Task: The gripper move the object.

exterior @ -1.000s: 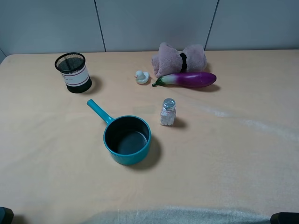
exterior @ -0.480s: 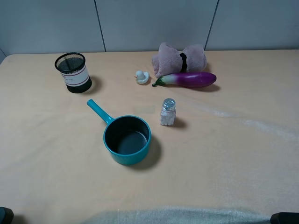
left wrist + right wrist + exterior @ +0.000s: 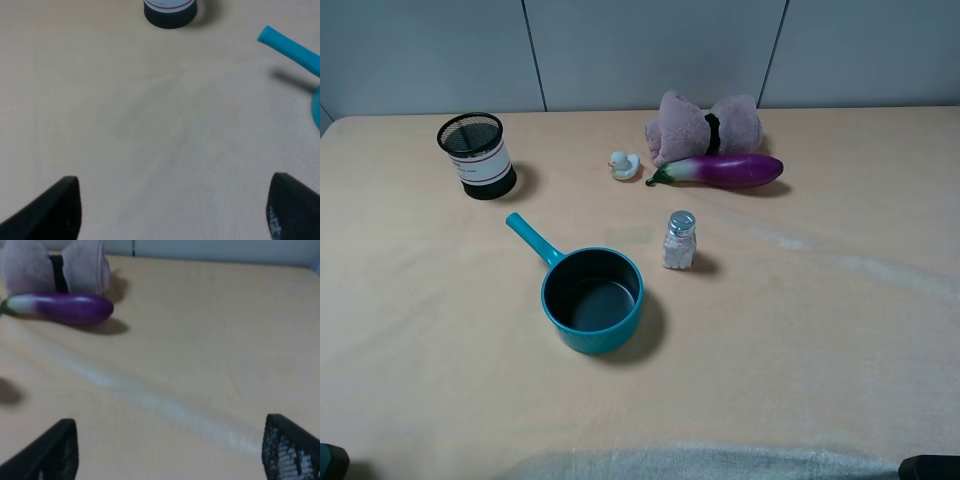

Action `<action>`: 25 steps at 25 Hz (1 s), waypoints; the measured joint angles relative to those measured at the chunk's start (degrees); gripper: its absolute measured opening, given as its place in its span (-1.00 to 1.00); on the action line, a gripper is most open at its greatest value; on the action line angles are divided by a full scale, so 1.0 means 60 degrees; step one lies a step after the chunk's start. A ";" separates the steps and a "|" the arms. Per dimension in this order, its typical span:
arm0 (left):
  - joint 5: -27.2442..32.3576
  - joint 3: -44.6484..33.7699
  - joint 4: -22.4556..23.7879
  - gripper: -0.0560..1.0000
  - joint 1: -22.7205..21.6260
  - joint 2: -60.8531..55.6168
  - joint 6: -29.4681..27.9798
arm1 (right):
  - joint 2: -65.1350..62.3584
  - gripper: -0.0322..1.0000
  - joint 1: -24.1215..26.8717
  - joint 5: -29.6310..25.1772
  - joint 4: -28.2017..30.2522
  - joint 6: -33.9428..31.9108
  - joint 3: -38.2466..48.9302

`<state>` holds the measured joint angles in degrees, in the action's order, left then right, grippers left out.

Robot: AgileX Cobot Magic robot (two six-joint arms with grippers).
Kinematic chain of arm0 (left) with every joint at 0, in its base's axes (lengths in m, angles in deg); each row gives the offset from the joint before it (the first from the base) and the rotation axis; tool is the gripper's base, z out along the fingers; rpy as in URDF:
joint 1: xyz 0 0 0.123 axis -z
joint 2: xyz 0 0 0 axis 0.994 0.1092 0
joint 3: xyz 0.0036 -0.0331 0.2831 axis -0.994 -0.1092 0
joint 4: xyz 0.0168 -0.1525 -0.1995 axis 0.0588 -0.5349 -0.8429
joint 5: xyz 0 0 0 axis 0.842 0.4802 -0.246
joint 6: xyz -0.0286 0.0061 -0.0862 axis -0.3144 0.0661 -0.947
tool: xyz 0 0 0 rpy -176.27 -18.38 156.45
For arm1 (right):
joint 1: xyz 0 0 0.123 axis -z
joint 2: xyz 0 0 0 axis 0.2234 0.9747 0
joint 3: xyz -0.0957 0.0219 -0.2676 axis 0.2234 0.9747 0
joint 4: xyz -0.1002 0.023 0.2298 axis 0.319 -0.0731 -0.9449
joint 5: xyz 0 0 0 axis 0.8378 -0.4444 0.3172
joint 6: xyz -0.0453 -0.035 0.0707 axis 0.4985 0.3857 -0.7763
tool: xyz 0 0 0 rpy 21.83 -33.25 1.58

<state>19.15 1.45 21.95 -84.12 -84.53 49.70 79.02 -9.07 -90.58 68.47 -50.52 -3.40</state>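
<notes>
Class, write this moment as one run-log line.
stage: pre-reach | left hand: open, empty | right hand: open, empty | towel: untouched behind eggplant

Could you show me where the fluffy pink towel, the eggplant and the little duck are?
plush towel (image 3: 685,128), exterior high view, on its left lobe.
eggplant (image 3: 730,169), exterior high view, on its purple body.
toy duck (image 3: 623,165), exterior high view, on its body.

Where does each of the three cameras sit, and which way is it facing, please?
Exterior high: mounted above, looking down on the table; no gripper shows.
Left wrist: on the left arm, facing the mesh cup and pan handle; open left gripper.
Right wrist: on the right arm, facing the plush towel and eggplant; open right gripper.
Shared: the overhead view contains all of these.
</notes>
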 joint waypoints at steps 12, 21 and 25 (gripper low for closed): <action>0.0000 0.0000 0.0000 0.53 0.0000 0.0000 0.0000 | -0.0289 0.16 -0.0115 0.0029 0.0599 -0.0715 0.0109; 0.0000 0.0000 0.0000 0.53 0.0000 0.0000 0.0000 | -0.0289 0.16 -0.0115 0.0070 0.1214 -0.1718 0.0109; 0.0000 0.0000 0.0000 0.53 0.0000 0.0000 0.0000 | -0.0289 0.16 -0.0115 0.0070 0.1214 -0.1718 0.0109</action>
<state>19.15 1.45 21.95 -84.12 -84.53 49.70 77.29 -9.76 -90.16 75.76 -60.83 -2.75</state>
